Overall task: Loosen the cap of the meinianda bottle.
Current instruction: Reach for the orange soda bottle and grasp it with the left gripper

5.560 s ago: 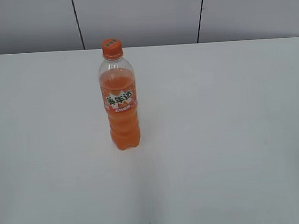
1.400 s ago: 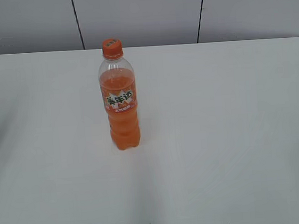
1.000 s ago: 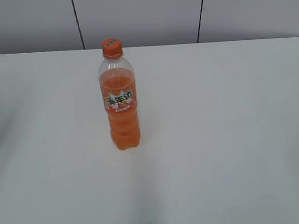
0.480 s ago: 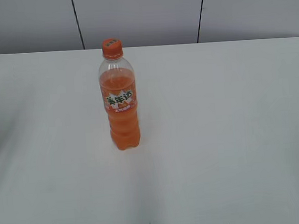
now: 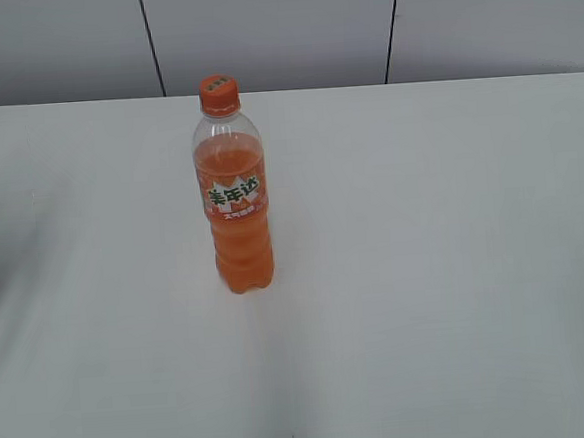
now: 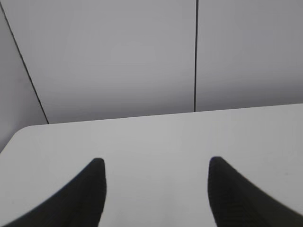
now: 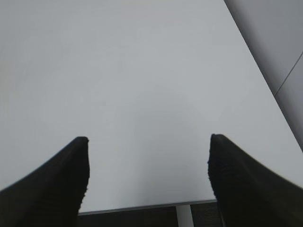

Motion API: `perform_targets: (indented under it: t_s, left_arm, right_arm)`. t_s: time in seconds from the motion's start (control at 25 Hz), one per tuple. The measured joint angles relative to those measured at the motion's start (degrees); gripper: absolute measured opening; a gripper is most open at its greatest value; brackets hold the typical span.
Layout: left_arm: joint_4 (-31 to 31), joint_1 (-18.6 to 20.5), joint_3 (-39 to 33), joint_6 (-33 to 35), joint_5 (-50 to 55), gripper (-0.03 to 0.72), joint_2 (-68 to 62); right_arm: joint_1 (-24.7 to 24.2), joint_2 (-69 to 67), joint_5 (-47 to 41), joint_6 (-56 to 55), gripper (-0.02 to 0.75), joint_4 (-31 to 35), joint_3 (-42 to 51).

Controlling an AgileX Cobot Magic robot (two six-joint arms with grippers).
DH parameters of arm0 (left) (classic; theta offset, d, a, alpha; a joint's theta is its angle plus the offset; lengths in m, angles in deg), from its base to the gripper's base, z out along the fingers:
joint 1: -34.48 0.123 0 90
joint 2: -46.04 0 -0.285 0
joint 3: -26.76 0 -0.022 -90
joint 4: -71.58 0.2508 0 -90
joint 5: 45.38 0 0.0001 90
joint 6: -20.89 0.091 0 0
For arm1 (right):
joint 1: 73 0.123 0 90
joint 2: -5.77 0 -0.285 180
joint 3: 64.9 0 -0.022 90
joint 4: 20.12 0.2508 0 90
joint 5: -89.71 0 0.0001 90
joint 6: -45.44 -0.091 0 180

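Note:
The meinianda bottle (image 5: pixel 236 213) stands upright on the white table (image 5: pixel 426 270), left of the middle, clear plastic with orange drink and an orange label. Its orange cap (image 5: pixel 218 95) sits on top. Neither gripper shows in the exterior view apart from a dark speck at the left edge. In the left wrist view my left gripper (image 6: pixel 156 163) is open and empty over bare table, facing the wall. In the right wrist view my right gripper (image 7: pixel 148 142) is open and empty above the table's edge. The bottle is out of both wrist views.
A grey panelled wall (image 5: pixel 279 29) with dark seams runs behind the table. The table's rounded corner (image 6: pixel 19 135) shows in the left wrist view. The table's edge and a white leg (image 7: pixel 183 215) show in the right wrist view.
The bottle has not moved. A soft shadow on the table's left side has grown and a dark speck has appeared at the left edge of the exterior view.

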Motion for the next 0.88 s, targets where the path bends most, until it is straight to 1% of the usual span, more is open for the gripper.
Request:
perform_targets:
  t_s: [0.12,0.44,0.76,0.88]
  left_arm:
    - [1.2,0.0,0.0,-1.5,-1.8,0.426,-2.1]
    - [13.9,0.0,0.0,-7.2,-8.6,0.426,-7.5]
    - [18.5,0.0,0.0,-7.5,-11.3,0.426,-12.3]
    - [22.0,0.1,0.3,-9.7,-12.7,0.419,-13.5]
  right_arm:
    - [0.0,0.0,0.0,0.0,0.585,0.4,0.0]
    - [0.0,0.0,0.0,0.0,0.585,0.4,0.0]
    - [0.0,0.0,0.0,0.0,0.585,0.4,0.0]
    - [0.0,0.0,0.0,0.0,0.585,0.4,0.0]
